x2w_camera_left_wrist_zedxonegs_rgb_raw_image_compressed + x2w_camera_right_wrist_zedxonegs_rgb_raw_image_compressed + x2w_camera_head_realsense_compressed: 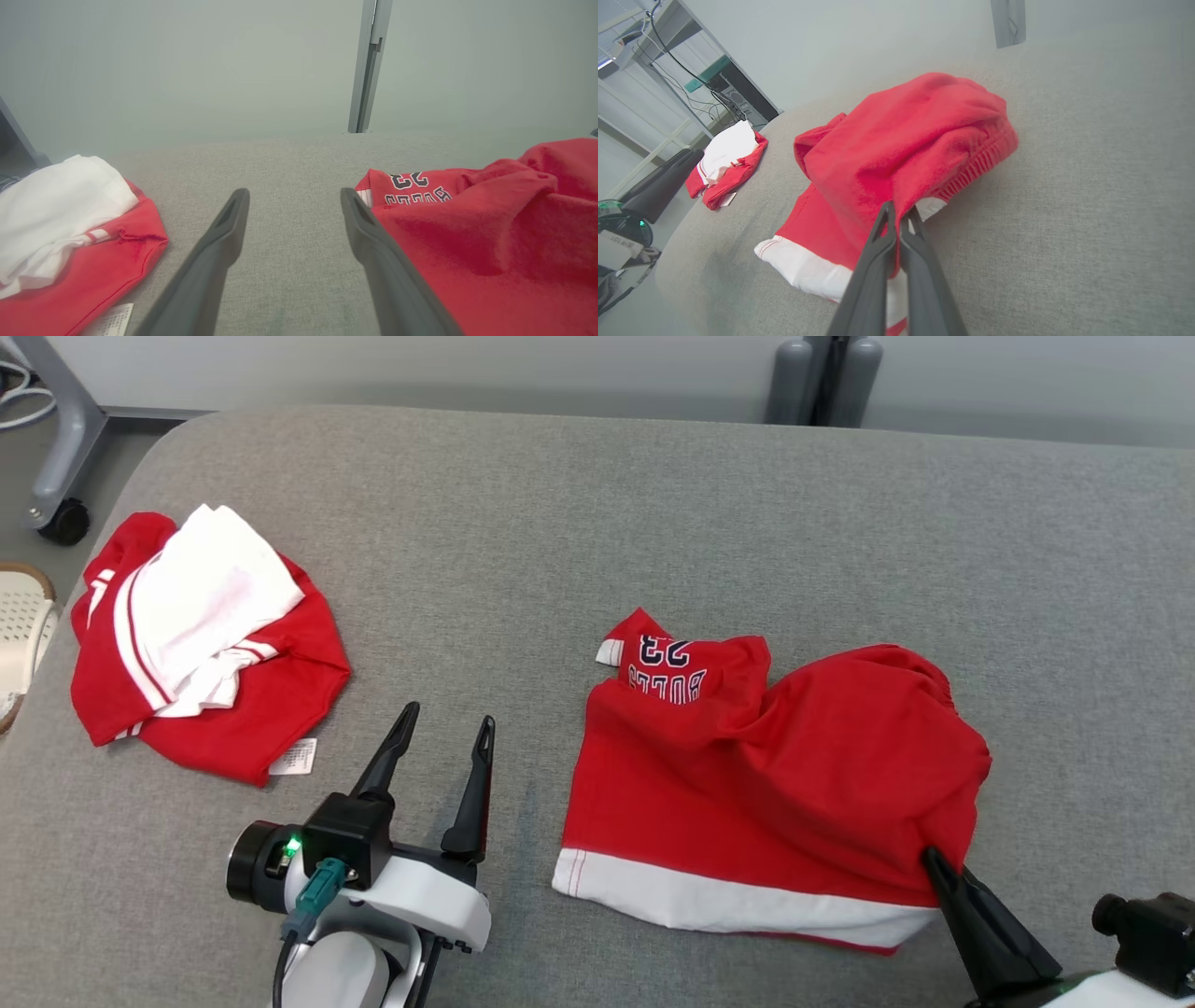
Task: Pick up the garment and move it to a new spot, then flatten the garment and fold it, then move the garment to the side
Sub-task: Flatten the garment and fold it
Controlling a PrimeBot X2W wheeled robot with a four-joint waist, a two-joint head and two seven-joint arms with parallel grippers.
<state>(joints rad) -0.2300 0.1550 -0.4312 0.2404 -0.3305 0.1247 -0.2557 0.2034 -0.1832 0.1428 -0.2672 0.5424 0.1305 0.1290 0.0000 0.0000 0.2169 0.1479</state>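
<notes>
The red, white-hemmed cloth garment (pixel 747 784) is clamped at its edge by the right gripper (pixel 931 859); the left gripper (pixel 448 719), jaws apart, is flanked by it and a crumpled red-and-white cloth pile (pixel 205 635).

The left arm's fingers (pixel 474 784) stood spread wide, pointing forward; the right arm's fingers (pixel 873 261) were pinched together.
</notes>
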